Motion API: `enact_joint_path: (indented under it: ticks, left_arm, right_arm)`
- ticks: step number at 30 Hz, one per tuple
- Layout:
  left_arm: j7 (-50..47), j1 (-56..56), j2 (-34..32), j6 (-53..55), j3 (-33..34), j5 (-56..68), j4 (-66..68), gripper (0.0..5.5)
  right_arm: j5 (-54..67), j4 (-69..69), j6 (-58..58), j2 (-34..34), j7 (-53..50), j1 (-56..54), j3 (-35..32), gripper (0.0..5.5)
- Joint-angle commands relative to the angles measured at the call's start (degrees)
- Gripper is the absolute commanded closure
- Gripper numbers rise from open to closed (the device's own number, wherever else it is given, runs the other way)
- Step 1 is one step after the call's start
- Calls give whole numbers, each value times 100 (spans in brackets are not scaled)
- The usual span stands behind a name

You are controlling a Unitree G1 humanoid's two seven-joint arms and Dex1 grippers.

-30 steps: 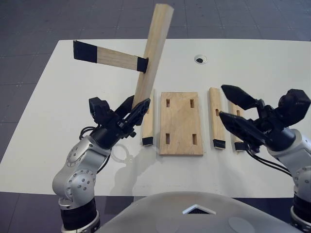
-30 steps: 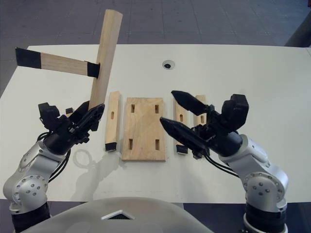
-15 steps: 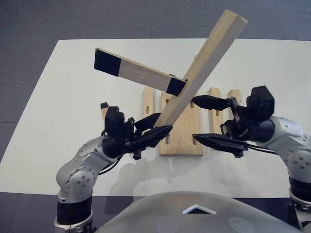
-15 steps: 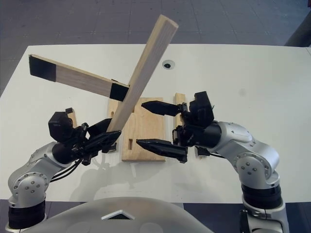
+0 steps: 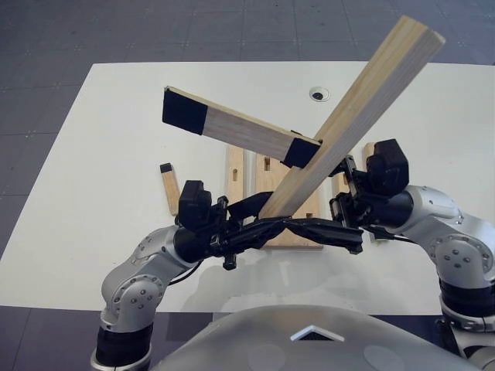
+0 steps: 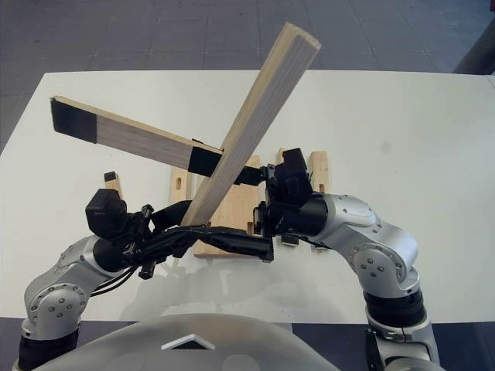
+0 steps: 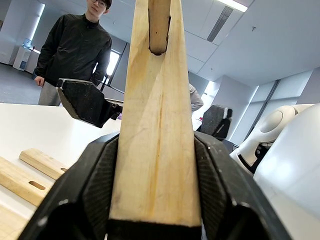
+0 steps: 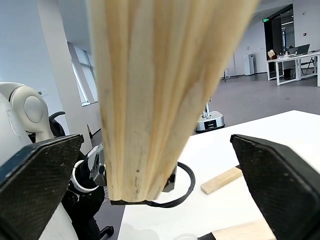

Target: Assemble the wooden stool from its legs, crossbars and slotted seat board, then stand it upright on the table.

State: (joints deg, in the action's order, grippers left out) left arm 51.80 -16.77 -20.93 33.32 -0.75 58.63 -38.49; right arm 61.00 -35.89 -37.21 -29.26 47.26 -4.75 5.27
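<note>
The left gripper [image 5: 267, 216] squeezes the bottom end of a long pale wooden leg [image 5: 363, 85], which leans up over the white table [image 5: 108, 139]. A wooden crossbar with black ends [image 5: 240, 131] sticks out of the leg's side. The right gripper [image 5: 313, 197] is wide, with one finger on each side of the leg. The flat slotted wooden seat board [image 5: 269, 182] lies on the table underneath.
</note>
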Motion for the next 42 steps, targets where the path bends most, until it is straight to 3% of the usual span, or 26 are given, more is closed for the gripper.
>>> enact_joint_path:
  ticks: [1,18,25,39,42]
  left_arm:
    - [-95,-40,-60,-123,-116,-115,-78,345]
    - [-249,-122,-52,-360,-358,-317,-14,345]
    - [-242,-92,-41,-438,-435,-294,97,345]
    - [-368,6,-69,-474,-660,-446,242,345]
    - [-308,-12,-85,-482,-638,-296,148,281]
  right_arm:
    - [105,-116,-103,53,-102,-166,50,26]
    - [464,9,-384,351,-458,-205,158,322]
    - [1525,-214,-582,370,-432,-126,55,346]
    - [1933,-64,-562,488,-682,-87,-54,347]
    - [1849,-57,-560,487,-661,-41,-32,347]
